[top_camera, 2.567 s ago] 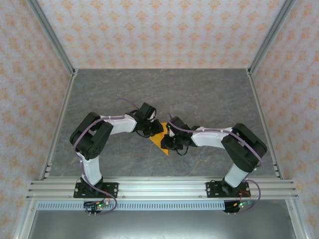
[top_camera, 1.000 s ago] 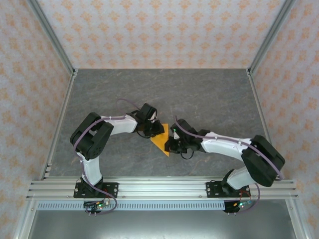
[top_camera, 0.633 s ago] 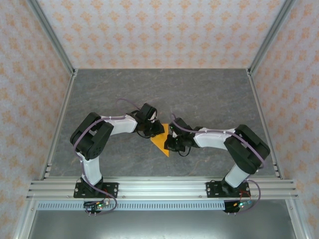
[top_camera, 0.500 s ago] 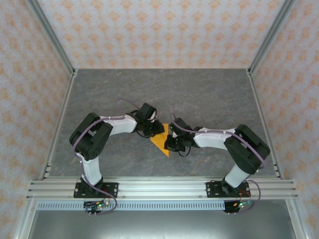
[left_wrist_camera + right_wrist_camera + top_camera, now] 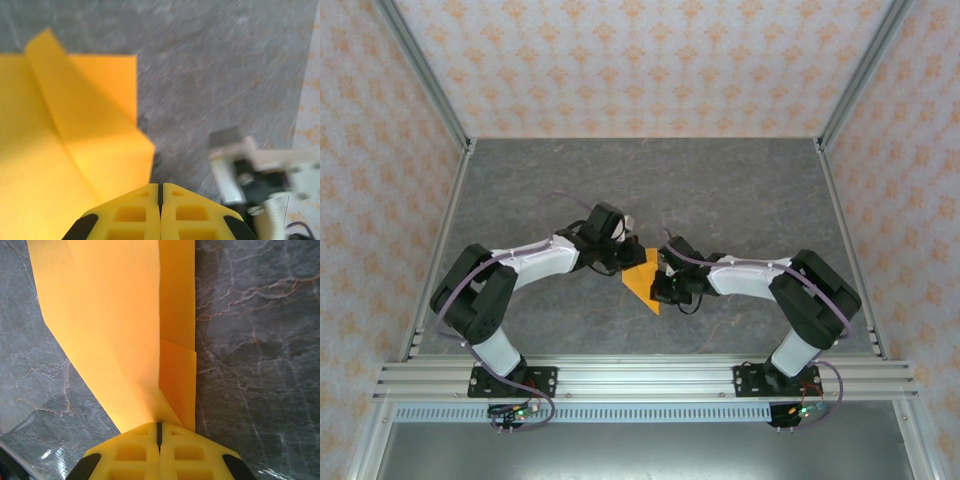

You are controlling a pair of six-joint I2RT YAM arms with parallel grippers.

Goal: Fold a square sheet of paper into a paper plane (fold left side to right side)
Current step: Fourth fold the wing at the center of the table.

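From above, the thin, bright-orange folded sheet of paper lies as a narrow pointed wedge on the grey marbled table, in the gap between the two wrists. The left gripper sits at the sheet's upper left edge and the right gripper at its right edge. Over the last half second the left arm has re-posed. Its elbow has swung out towards the left rail and its wrist has edged up and left, while the right arm has kept its place. The paper's outline looks unchanged.

On the left wrist, the yellow jaws of the left gripper are pressed together, the seam between them a thin dark line. They were a little apart a moment ago. The sheet spreads to the left, with a raised crease running diagonally across it. Its right edge runs down to the tip of the jaws, and whether they touch it I cannot tell.

On the right wrist, the right gripper also has its jaws shut, with the sheet stretching away from their tip in overlapping layers with a long straight fold line. The paper runs in under the tip, so they seem to pin it rather than pinch it.

My reading is that the right side is anchoring the paper while the left, now closed, is placed to press or run along a crease. The left-to-right fold looks laid but not yet sharpened.
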